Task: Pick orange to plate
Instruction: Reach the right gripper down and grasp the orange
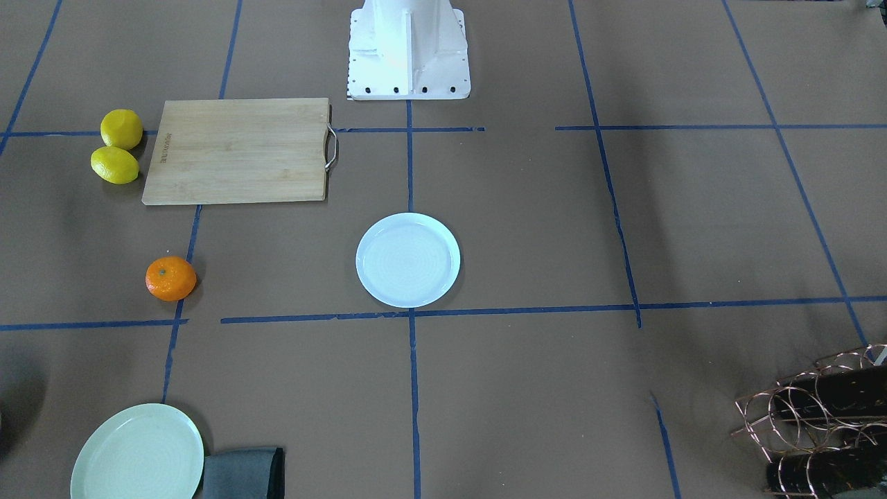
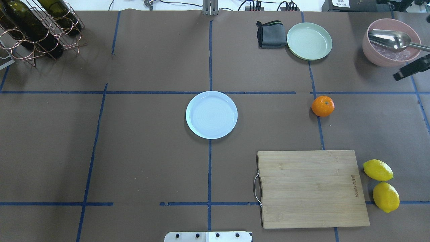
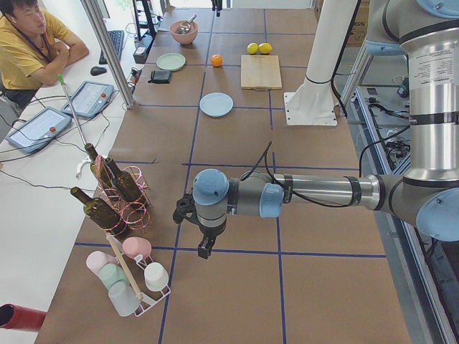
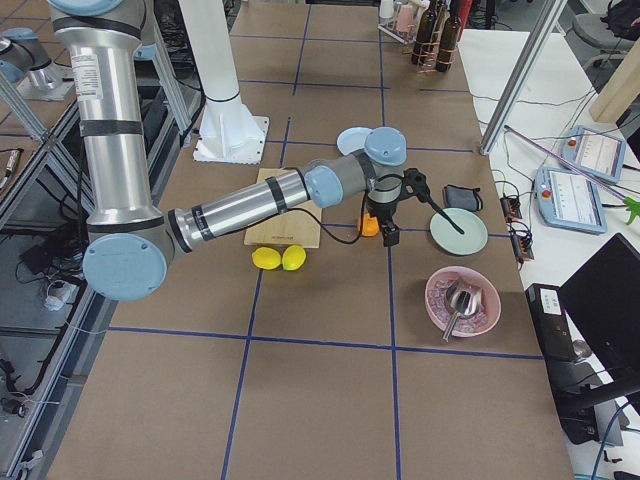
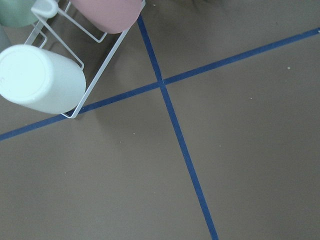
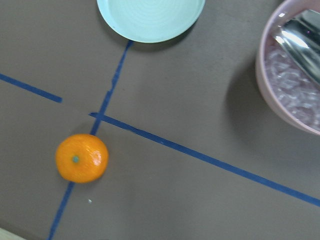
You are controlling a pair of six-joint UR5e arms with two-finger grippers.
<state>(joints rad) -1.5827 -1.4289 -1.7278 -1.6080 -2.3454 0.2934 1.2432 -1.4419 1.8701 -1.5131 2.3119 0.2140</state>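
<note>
The orange [image 2: 323, 106] rests on the brown table on a blue tape line, right of centre in the overhead view; it also shows as the orange [image 1: 170, 278] and the orange [image 6: 81, 158]. The white plate [image 2: 211, 114] lies bare at the table's middle, well apart from the fruit. My right gripper [image 4: 389, 232] hangs above the table close to the orange, with nothing visibly in it; it is wide open. My left gripper [image 3: 204, 249] hovers far off near the cup rack, and it is equally wide open. Neither wrist view shows fingers.
A wooden cutting board [image 2: 310, 188] lies near the robot with two lemons [image 2: 378, 170] beside it. Beyond the orange stand a pale green plate [image 2: 309, 41], a grey cloth [image 2: 270, 34] and a pink bowl [image 2: 391, 42] holding a spoon. A bottle rack [image 2: 37, 27] fills the far left corner.
</note>
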